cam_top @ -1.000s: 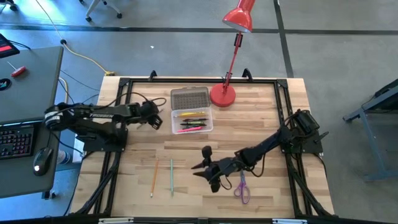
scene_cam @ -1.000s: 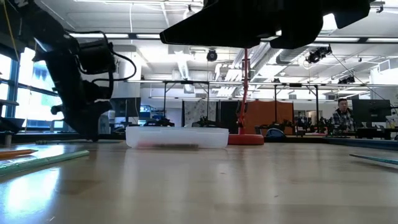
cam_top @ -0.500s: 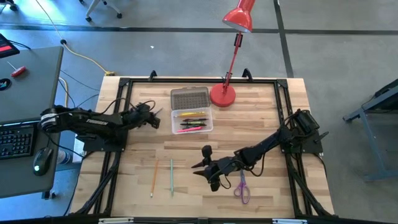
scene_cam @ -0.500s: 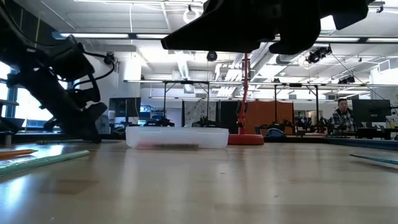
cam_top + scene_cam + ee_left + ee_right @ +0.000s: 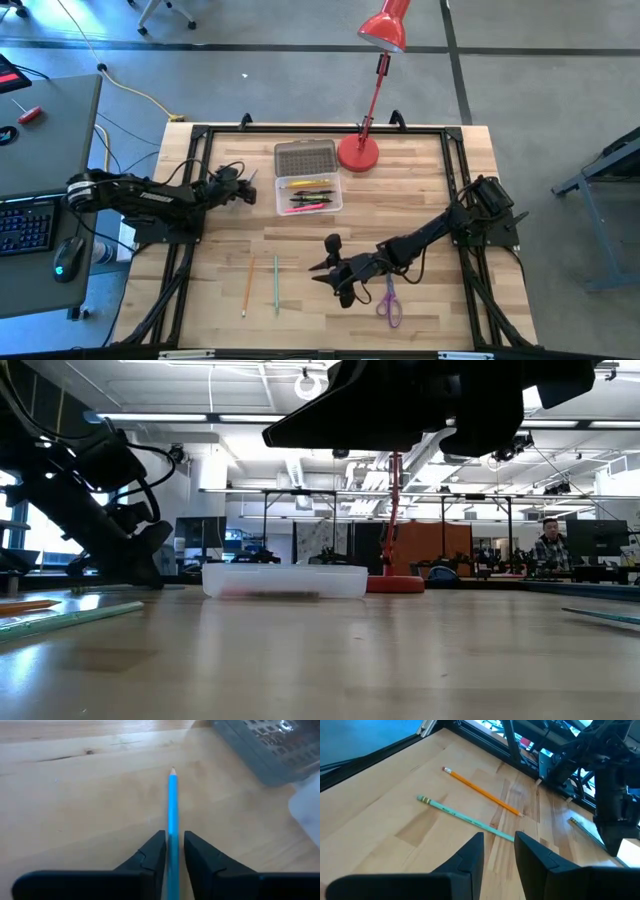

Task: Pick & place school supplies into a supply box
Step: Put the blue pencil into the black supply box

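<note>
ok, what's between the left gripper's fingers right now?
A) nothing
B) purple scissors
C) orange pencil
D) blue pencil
D: in the left wrist view the left gripper has its two fingers part open around a blue pencil whose tip points forward over the wooden table, near the supply box; the orange pencil and the purple scissors lie on the table in the high view.

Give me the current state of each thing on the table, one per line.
Supply box: lid open, several pens and pencils inside.
Left hand: part open around blue pencil, beside the box.
Right hand: open, empty, above the table.
Orange pencil: flat on the table.
Green pencil: flat beside it.
Scissors: flat by the right hand.
</note>
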You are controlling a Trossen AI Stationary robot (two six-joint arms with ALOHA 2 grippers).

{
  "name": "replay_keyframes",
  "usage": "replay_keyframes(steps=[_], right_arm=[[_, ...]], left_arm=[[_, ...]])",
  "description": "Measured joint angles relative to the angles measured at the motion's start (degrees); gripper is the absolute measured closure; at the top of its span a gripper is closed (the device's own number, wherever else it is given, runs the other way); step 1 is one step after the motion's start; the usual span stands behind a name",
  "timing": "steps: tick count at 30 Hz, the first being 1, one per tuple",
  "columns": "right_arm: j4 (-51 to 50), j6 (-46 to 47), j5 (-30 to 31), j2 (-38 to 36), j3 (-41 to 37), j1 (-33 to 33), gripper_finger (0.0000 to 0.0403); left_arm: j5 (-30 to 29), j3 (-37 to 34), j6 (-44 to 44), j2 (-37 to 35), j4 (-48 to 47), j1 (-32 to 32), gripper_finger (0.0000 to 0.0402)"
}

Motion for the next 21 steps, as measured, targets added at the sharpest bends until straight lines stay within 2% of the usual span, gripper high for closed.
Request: replay_keyframes(steps=[8, 14, 21], right_arm=[[0.0, 0.1, -2.5, 0.0, 0.0, 0.0, 0.0316], [0.0, 0.0, -2.6, 0.0, 0.0, 0.0, 0.0315], [0.0, 0.0, -2.6, 0.0, 0.0, 0.0, 0.0315]], left_arm=[[-2.4, 0.0, -3.7, 0.0, 1.1, 0.0, 0.0267], [-6.2, 0.0, 1.3, 1.2, 1.5, 0.0, 0.0273], [-7.6, 0.1, 1.1, 8.1, 6.3, 0.0, 0.0294]])
